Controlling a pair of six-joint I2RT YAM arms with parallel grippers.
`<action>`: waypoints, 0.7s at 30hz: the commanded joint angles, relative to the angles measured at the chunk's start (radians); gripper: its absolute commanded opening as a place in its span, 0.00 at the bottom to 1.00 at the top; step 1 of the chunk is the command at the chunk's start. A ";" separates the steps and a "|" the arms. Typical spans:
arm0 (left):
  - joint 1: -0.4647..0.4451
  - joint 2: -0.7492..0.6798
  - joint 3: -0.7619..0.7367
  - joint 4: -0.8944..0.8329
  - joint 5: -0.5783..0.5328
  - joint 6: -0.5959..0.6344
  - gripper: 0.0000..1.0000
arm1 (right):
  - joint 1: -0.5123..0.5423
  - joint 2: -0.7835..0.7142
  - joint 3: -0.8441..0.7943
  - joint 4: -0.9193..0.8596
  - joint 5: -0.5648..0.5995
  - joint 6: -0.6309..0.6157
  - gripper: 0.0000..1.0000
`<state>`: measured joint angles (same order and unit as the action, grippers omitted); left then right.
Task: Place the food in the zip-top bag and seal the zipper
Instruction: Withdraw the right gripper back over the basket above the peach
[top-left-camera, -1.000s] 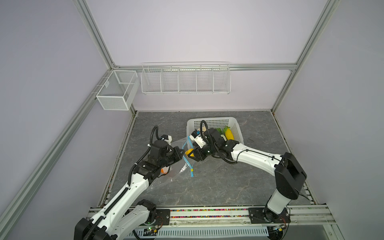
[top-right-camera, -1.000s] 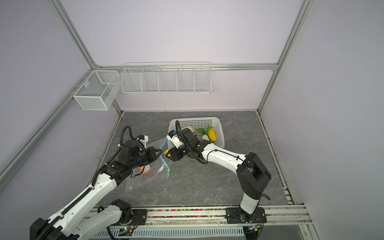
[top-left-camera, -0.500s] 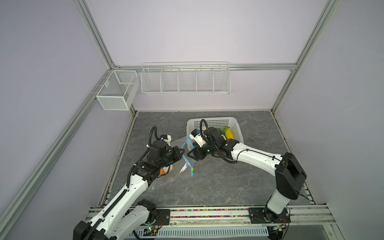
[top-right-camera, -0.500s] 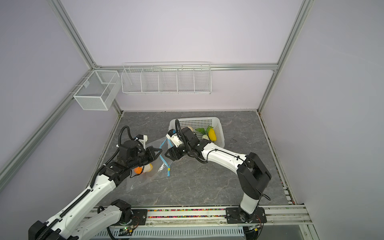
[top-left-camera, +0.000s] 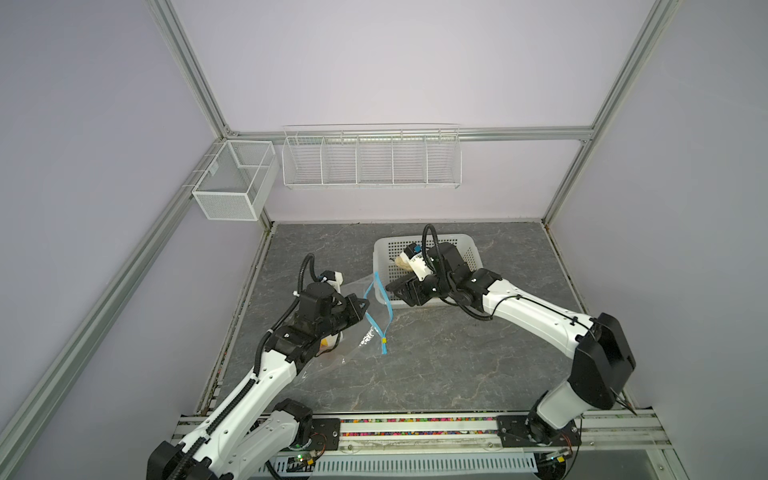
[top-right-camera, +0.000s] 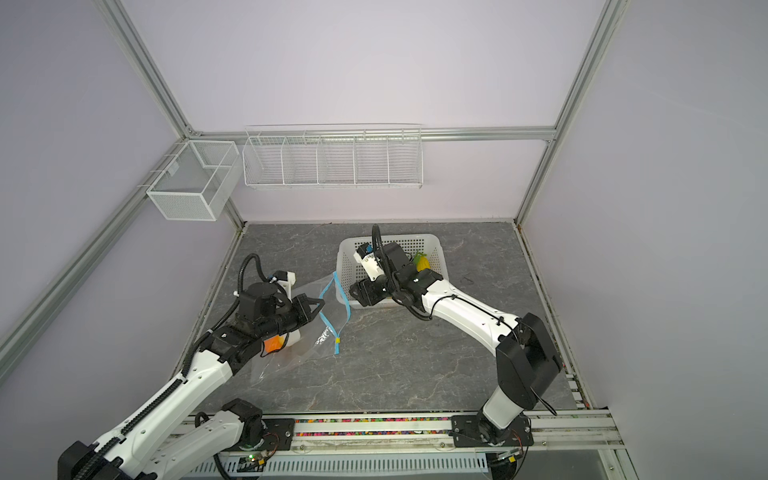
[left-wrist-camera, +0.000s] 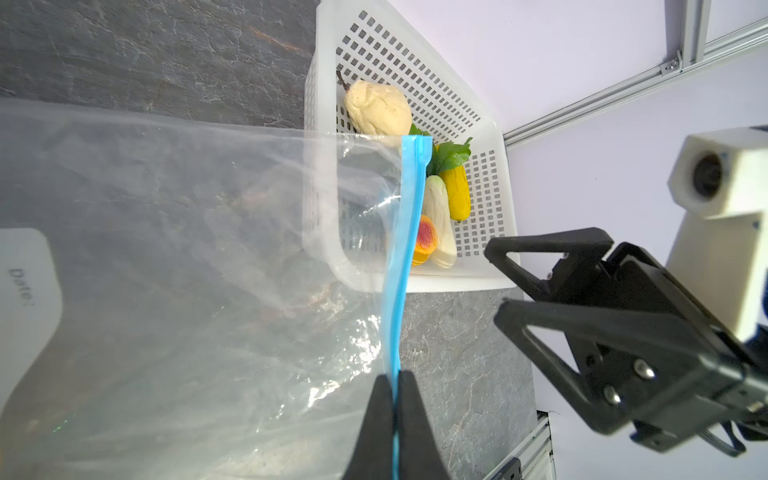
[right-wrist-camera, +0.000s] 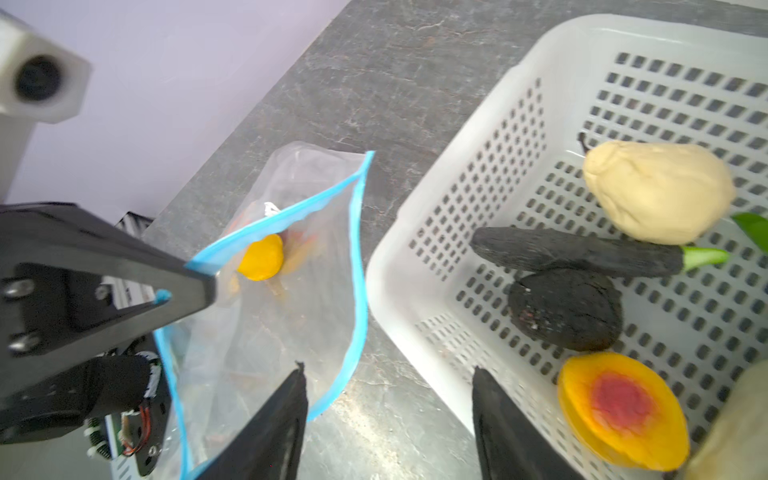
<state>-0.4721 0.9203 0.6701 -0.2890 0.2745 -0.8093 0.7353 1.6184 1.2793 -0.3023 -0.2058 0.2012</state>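
The left gripper (left-wrist-camera: 395, 388) is clamped shut on the zipper (left-wrist-camera: 409, 216). One lip of the zip-top bag (left-wrist-camera: 187, 249) is thereby lifted, and its mouth is kept gaping toward 2 o'clock in both top views, facing the white basket (right-wrist-camera: 552, 41). Of the food, an orange piece (right-wrist-camera: 261, 257) is seen inside the bag, which lies at 8 o'clock from the basket. The right gripper (right-wrist-camera: 386, 370) is held at the basket's 8 o'clock corner, jaws parted wide and empty, probably for the next pick. Left in the basket are a beige pear (right-wrist-camera: 660, 191), two dark pieces (right-wrist-camera: 565, 309) and a peach half (right-wrist-camera: 619, 407).
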 joint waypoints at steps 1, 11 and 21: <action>0.003 0.004 0.002 0.011 0.029 0.029 0.00 | -0.032 -0.008 0.030 -0.082 0.089 -0.017 0.64; 0.003 0.066 0.006 0.049 0.094 0.078 0.00 | -0.142 0.115 0.125 -0.244 0.191 -0.009 0.62; 0.003 0.074 0.013 0.057 0.100 0.095 0.00 | -0.174 0.250 0.251 -0.318 0.196 -0.025 0.61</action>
<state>-0.4721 0.9936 0.6701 -0.2478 0.3672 -0.7353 0.5697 1.8389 1.4883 -0.5770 -0.0181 0.1974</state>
